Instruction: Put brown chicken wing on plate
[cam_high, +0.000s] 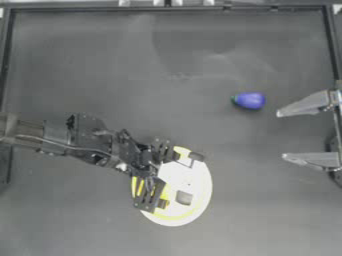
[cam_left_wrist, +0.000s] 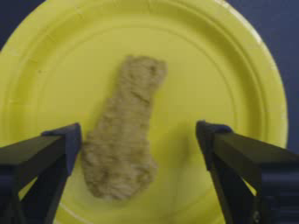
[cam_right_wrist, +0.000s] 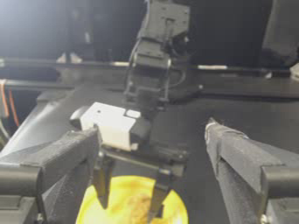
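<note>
Hovering over the plate (cam_high: 194, 192), the left tool (cam_high: 148, 194) is released — its jaws spread wide, gripping nothing. The brown chicken wing (cam_left_wrist: 124, 150) lies flat on the plate between them. The right tool (cam_high: 287, 135) waits spread apart at the tabletop's (cam_high: 100, 65) right edge — near a blue object (cam_high: 249, 100).

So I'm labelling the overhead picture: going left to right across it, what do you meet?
Left pincer over the plate's left part → brown chicken wing lying on the plate → blue-purple toy → right pincer, parked open at the right edge.
</note>
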